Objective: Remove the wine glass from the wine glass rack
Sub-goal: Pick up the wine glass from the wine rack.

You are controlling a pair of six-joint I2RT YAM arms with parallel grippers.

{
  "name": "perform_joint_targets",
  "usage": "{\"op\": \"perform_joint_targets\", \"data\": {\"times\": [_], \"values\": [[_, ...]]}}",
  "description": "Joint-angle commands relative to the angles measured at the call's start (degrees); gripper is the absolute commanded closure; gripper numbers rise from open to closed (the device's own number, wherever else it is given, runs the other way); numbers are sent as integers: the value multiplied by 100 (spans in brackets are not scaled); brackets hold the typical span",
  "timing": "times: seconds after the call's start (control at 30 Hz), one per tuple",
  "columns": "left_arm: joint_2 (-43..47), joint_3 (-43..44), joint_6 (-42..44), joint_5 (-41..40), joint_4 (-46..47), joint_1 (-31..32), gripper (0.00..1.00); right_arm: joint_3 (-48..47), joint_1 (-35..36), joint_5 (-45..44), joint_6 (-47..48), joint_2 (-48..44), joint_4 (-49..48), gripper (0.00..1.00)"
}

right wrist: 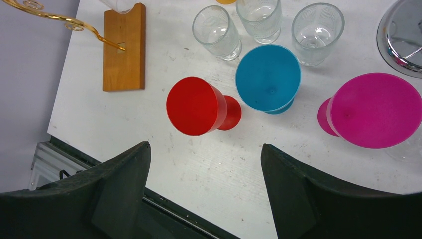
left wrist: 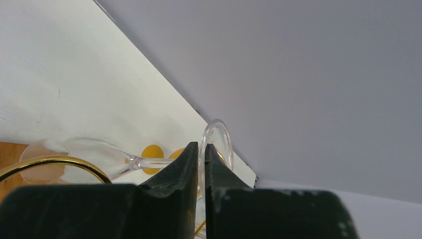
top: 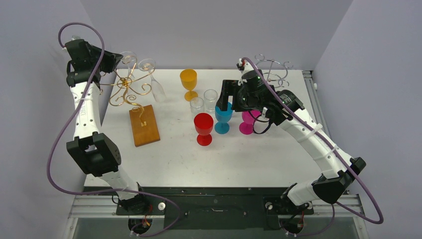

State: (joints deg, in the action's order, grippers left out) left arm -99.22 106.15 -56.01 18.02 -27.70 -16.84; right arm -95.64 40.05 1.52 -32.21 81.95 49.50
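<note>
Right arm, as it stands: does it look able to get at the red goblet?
Probably yes: the right gripper hangs open, and the red goblet stands uncovered just ahead of its fingers; only the blue goblet stands close beside it.

A white table (top: 174, 154) carries a cluster of drinkware right of its centre. A red goblet (top: 203, 128) stands upright nearest the front edge. Just beside it, further back and to the right, is a blue goblet (top: 222, 122), and a magenta goblet (top: 246, 124) stands right of that. Behind these are three small clear glasses (right wrist: 217, 31), all upright and close together in a row. An orange goblet (top: 188, 82) stands alone further back. A silver wire rack (top: 272, 69) with a shiny round base sits at the table's back right corner. Plain grey walls (top: 209, 30) enclose the table.
</note>
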Motion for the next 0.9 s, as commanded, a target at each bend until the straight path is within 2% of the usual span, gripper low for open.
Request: {"op": "perform_joint_targets", "data": {"times": [0.0,0.17,0.87], "values": [[136,-16,-62,165,320,-100,100,7,-39,-11,-29,-189,-242,24],[167,-96,-166,325,459,-145,100,20,-38,-4,-38,-163,-244,24],[535,-866,-1165,1355,2051,-378,100,22,-38,-63,-65,-117,-237,24]]}}
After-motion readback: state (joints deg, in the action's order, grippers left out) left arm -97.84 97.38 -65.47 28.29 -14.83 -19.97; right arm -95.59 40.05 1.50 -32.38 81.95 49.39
